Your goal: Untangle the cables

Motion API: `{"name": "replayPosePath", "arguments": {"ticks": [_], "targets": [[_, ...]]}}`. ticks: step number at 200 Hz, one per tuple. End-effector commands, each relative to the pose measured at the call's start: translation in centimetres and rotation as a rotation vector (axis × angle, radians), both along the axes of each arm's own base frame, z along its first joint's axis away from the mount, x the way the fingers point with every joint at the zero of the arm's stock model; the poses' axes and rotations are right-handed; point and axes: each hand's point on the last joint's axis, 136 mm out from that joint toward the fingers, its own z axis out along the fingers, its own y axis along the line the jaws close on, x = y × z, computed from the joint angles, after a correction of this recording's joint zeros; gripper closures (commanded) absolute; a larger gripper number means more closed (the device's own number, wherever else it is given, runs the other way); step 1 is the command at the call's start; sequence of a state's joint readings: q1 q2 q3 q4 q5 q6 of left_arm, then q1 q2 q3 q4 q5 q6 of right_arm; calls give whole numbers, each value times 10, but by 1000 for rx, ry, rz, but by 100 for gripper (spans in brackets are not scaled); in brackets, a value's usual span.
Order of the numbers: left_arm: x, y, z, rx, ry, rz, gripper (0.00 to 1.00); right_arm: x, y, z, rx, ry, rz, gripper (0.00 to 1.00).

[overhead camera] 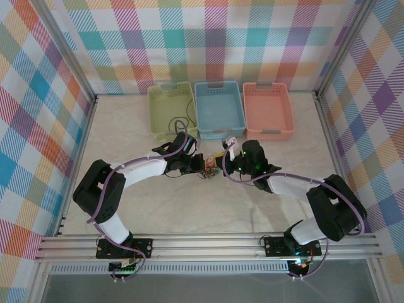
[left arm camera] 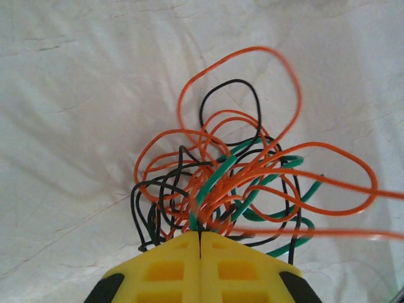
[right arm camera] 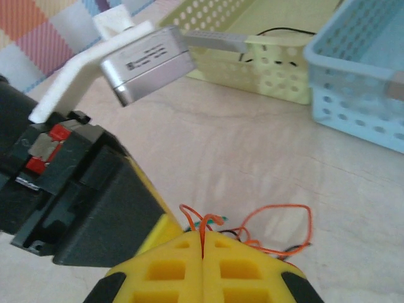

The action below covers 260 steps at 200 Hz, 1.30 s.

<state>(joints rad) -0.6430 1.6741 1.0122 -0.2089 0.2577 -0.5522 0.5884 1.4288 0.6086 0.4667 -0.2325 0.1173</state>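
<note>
Left gripper (left arm camera: 200, 238) and right gripper (right arm camera: 203, 240) both clamp the cables (left arm camera: 240, 170), bunched on the table before the baskets. One black wire (right arm camera: 284, 29) lies in the green basket (overhead camera: 152, 113); orange, green and black are thoroughly knotted, so most work remains.

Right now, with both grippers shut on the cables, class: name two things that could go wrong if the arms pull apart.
1. The left gripper pinches orange, green and black cables together, so pulling may tighten rather than free them.
2. The right gripper grips just a few strands at its very tip; they could slip out.
</note>
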Motion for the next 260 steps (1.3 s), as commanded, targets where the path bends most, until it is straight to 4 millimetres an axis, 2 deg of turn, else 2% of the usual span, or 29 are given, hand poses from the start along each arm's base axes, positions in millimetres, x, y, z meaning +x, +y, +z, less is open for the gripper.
{"name": "replayPosePath", "arguments": {"ticks": [1, 21, 28, 55, 93, 109, 131, 157, 176, 191, 205, 209, 237, 257, 260], "targets": [[2, 5, 12, 43, -36, 12, 100, 13, -24, 8, -26, -54, -147, 100], [3, 5, 12, 47, -37, 17, 100, 20, -41, 8, -55, -70, -244, 100], [-1, 10, 7, 74, -11, 22, 100, 24, -49, 6, -71, -66, -297, 100], [0, 17, 8, 103, -18, 46, 100, 34, -79, 1, -112, -54, -468, 100], [2, 27, 14, 126, -46, 84, 100, 41, -106, -3, -134, -32, -624, 100], [3, 35, 16, 155, -59, 112, 100, 40, -108, -1, -120, -35, -626, 100], [4, 43, 19, 177, -70, 141, 100, 37, -100, 2, -94, -41, -576, 100], [2, 36, 24, 121, -79, 122, 100, 25, -57, 15, -2, -54, -329, 100], [1, 30, 31, 83, -92, 94, 100, 12, -34, 26, 61, -72, -186, 100], [-2, 29, 37, 57, -112, 90, 68, 2, -20, 33, 102, -82, -91, 100], [1, 26, 53, 5, -173, 90, 46, -7, -11, 37, 119, -87, -24, 100], [1, 26, 56, -3, -185, 89, 43, -10, -9, 39, 123, -91, -4, 100], [-2, 25, 74, -55, -242, 77, 38, -20, -1, 45, 151, -113, 64, 100], [-4, 18, 76, -85, -247, 43, 38, -23, -1, 43, 154, -106, 74, 100], [-5, 17, 77, -89, -247, 39, 38, -23, 0, 49, 170, -128, 76, 100]]}}
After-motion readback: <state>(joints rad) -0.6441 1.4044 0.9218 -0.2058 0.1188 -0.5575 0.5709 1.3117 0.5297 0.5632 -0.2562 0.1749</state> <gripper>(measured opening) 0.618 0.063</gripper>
